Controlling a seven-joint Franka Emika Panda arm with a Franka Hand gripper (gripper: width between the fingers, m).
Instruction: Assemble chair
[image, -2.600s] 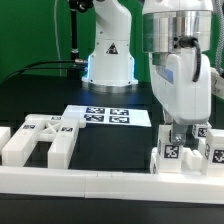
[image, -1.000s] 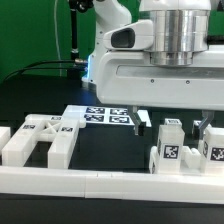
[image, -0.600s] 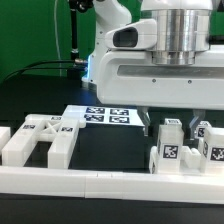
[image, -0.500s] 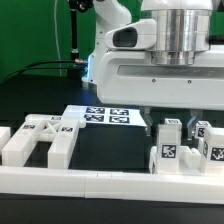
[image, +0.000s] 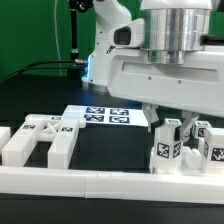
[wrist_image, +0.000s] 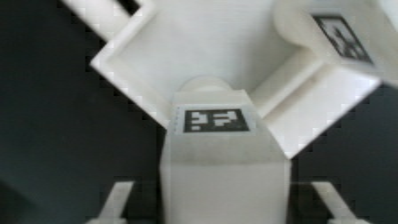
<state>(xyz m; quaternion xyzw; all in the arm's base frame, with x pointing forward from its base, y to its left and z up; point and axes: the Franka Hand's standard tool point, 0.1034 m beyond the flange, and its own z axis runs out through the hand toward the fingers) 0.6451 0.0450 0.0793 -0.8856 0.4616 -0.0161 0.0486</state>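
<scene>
1. We see a matte black table with a green wall behind it at the exterior view's upper left. The arm's glossy white base stands at the back.
2. The marker board lies flat mid-table. A long white rail runs across the lower edge of the exterior view.
3. A white H-shaped chair part of blocky plastic, with tags on top, sits at the lower left, well apart from the arm.
4. At the lower right stands the small white tagged block. A second white tagged block is just beside it, partly cut off by the frame edge.
5. The gripper hangs over the small block, and its broad white body hides much of the table behind.
6. Its dark fingers straddle the block's top. They press on its sides.
7. The wrist view shows the block as a smooth column with a black-and-white tag. A large white angular part is behind it.
8. Half a second ago the block stood upright. It still does, and the gripper body has shifted toward the exterior view's left.
</scene>
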